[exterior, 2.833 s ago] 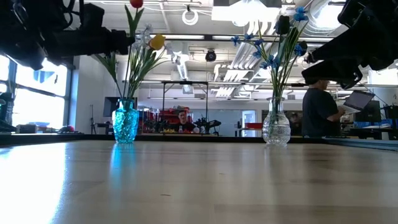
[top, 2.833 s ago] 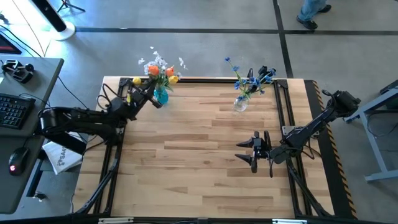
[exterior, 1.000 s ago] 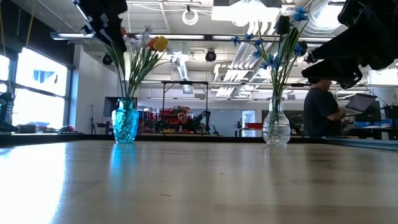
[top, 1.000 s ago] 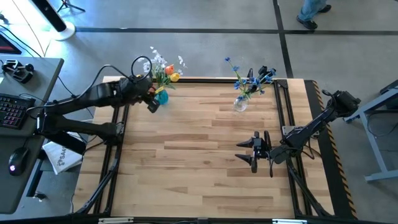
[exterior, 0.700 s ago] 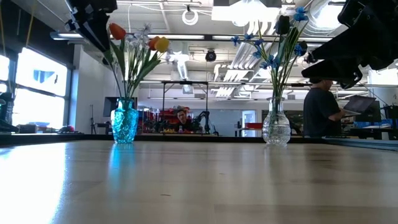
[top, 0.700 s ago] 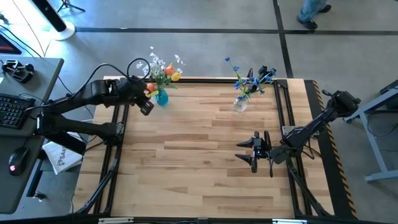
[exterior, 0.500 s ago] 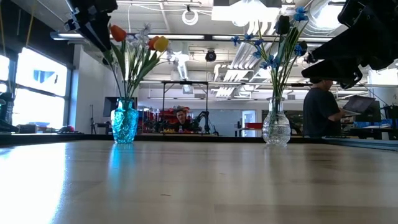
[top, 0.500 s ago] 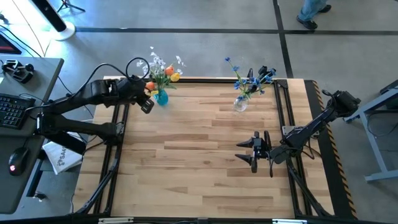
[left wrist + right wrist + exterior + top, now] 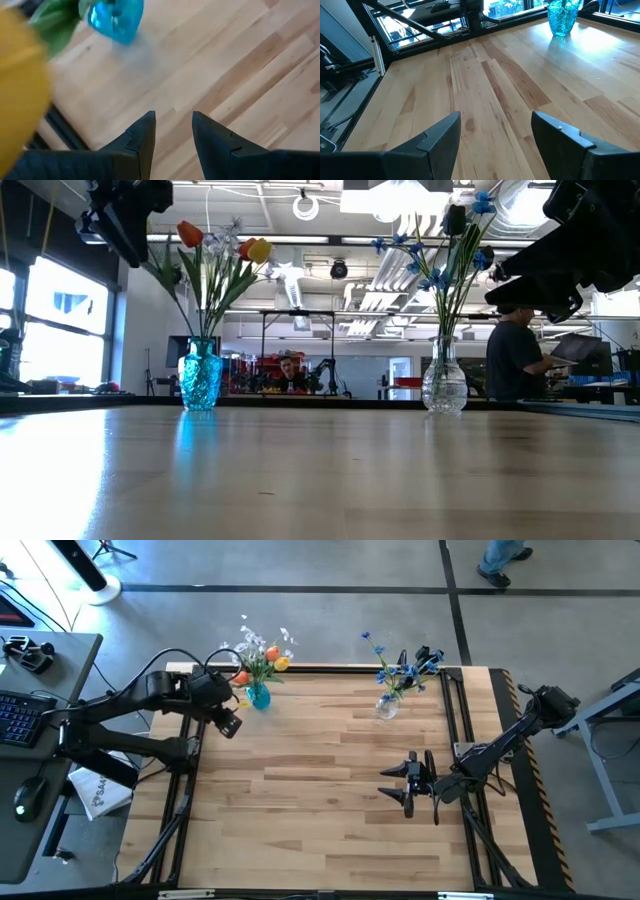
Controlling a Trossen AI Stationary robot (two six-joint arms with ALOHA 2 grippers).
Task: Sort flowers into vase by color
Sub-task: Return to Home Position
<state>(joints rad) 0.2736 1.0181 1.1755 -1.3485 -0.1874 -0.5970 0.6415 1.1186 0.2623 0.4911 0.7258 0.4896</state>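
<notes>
Though perhaps twelve flowers (image 9: 258,652) (image 9: 402,670), two vases (image 9: 259,695) (image 9: 386,708)

The table (image 9: 320,810) is pale wood in streaky planks. A turquoise glass vase (image 9: 201,380) holds green stems with an orange-red tulip (image 9: 190,233), a yellow tulip (image 9: 260,250) and whitish sprays (image 9: 250,637) (faintly pink at most). The clear vase (image 9: 444,387) carries small blue flowers (image 9: 437,278).

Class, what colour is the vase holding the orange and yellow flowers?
The vase is translucent turquoise blue, clearest in the low view.
</notes>
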